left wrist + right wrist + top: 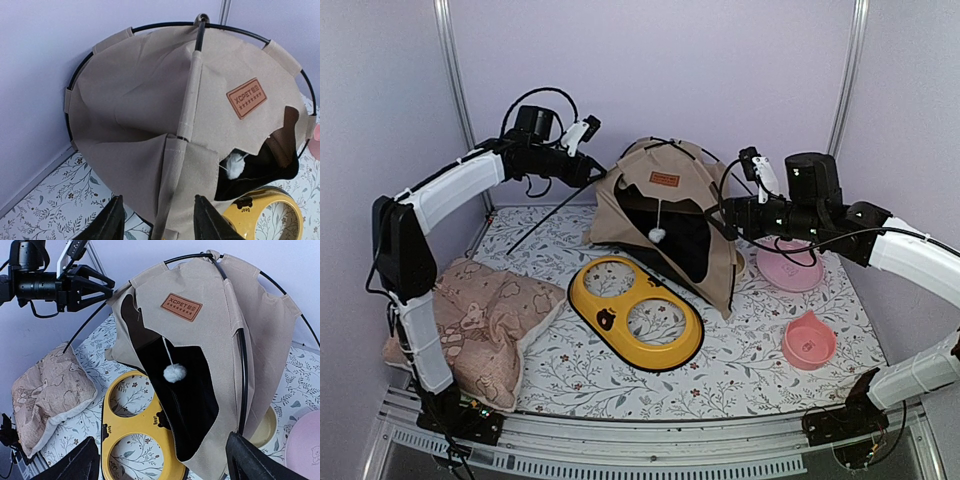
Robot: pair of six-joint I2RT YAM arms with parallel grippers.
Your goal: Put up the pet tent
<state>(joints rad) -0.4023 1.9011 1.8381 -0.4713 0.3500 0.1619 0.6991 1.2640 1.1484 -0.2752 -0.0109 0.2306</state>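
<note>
Robot lab cell: plain lilac walls [650, 60], aluminium frame posts [453, 80], floral-covered table [740, 370], two mounted arms [450, 190].

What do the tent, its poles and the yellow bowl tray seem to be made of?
Tent: tan woven cloth with a matte look, perhaps canvas; it creases and shows stitched seams.
Poles: thin, black and bent into smooth arcs, so probably flexible wire or fibreglass; I cannot tell which.
Yellow tray: likely moulded plastic, smooth with a slight shine.

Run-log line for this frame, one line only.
pet tent: partly erected, rear of table | left gripper: open, tent fabric in the gap | right gripper: open, facing tent front, holding nothing
</note>
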